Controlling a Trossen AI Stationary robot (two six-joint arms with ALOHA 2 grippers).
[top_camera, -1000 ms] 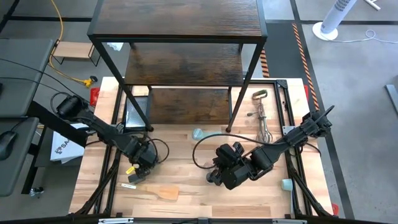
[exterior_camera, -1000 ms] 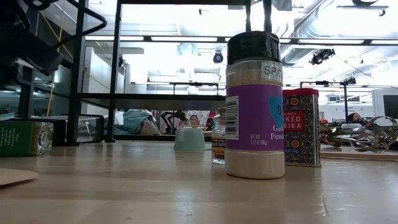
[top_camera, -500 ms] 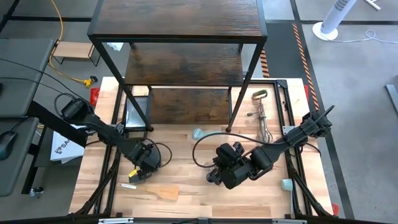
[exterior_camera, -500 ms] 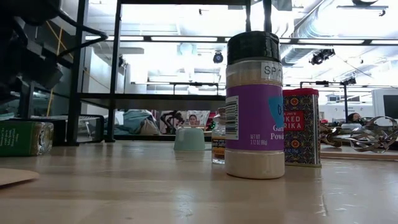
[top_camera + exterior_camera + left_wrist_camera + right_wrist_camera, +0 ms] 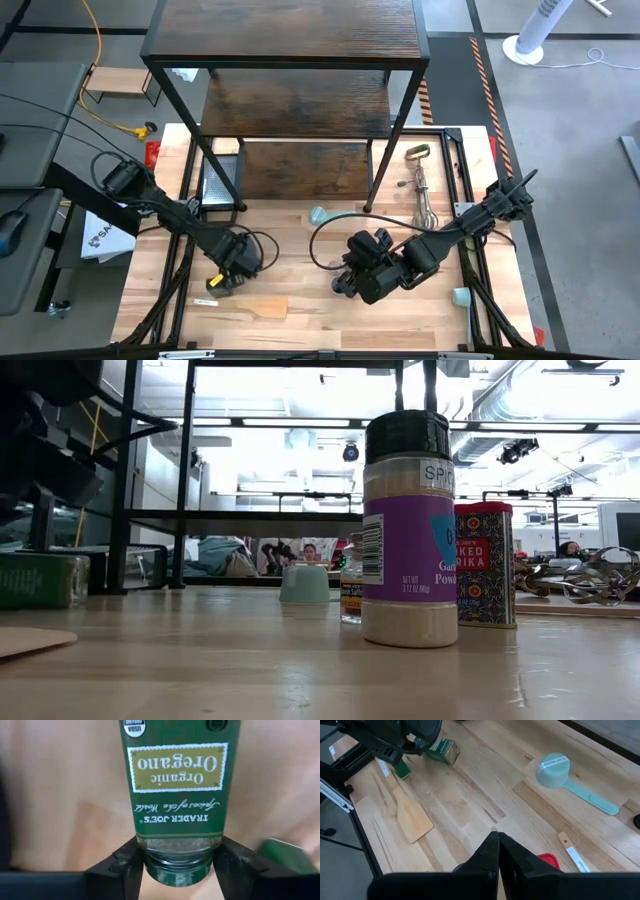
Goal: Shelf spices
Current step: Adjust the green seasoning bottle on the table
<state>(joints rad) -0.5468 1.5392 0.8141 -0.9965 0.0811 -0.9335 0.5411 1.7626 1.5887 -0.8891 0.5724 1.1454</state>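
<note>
Lying on its side on the table (image 5: pixel 300 250) at about 8 o'clock, your oregano jar (image 5: pixel 176 795) sits between the left claw's (image 5: pixel 177 865) fingers (image 5: pixel 127 865), which are closing on its neck. Your right claw (image 5: pixel 498 851) is clenched empty near 5 o'clock.

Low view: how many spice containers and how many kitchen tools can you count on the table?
Spice containers: 4 (garlic powder jar, red paprika tin, small jar, green oregano jar)
Kitchen tools: 3 (teal measuring cup, wire whisk, wooden spatula)
Total: 7
</note>
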